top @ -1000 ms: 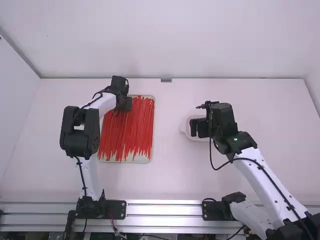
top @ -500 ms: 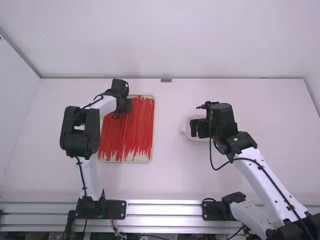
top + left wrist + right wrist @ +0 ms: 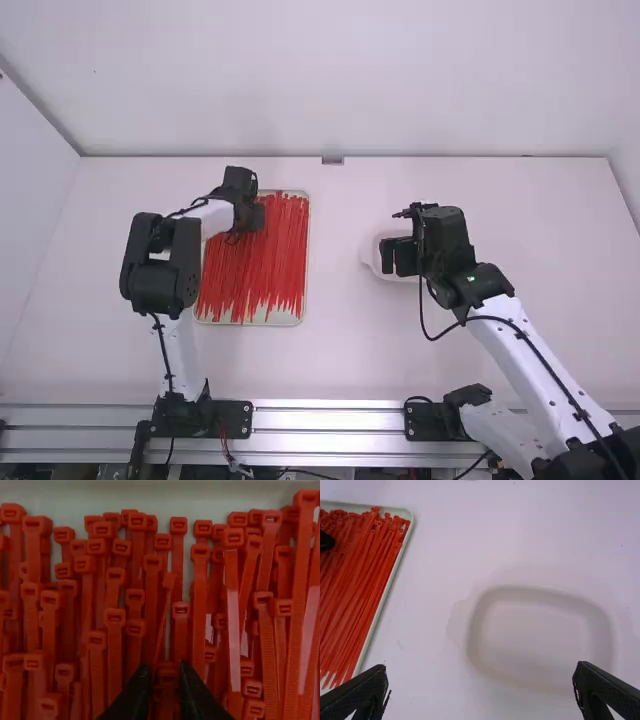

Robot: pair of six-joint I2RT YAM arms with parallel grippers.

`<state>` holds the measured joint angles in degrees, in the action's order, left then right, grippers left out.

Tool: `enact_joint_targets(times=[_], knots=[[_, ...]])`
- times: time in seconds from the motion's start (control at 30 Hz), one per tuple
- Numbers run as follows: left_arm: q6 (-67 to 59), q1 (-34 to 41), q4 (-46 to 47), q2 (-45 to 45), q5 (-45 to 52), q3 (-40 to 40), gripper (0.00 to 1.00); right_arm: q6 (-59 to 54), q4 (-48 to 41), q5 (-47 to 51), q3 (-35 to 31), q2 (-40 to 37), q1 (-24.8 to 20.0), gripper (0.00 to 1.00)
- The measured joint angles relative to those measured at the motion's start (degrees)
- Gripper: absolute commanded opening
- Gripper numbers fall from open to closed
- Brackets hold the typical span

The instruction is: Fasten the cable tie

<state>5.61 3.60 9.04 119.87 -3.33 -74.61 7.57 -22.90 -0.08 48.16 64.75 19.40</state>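
We are seeing the cable ties showing a plain orange-red, a few glinting paler along their straps. The tray under them is showing a pale greenish cream. Near the tray, the dish is looking white, almost blending into the white desk. The left hand and right hand are showing black. Well apart from the tray, a small light is glowing green.
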Motion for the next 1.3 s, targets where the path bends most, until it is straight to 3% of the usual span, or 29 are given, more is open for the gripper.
enact_joint_targets(times=[0.17, 0.83, 1.13, 1.3], knots=[[0.09, 0.02, -0.11, 0.0, -0.2, 0.0, 0.02, -0.07, -0.02, -0.07, 0.0, 0.0, -0.02, 0.99], [4.79, 0.04, 9.01, -2.45, -2.97, -6.86, 0.02, -0.11, -0.2, 0.0, 0.0, 0.0, -0.02, 0.98], [5.14, 2.1, 7.56, -22.4, -3.39, -1.49, 0.02, -0.02, -0.24, -0.2, 0.0, 0.0, -0.02, 0.98], [5.16, 4.7, 2.8, -37.13, -3.34, 8.26, 0.02, -0.02, -0.24, -0.33, 0.0, 0.0, -0.02, 0.98]])
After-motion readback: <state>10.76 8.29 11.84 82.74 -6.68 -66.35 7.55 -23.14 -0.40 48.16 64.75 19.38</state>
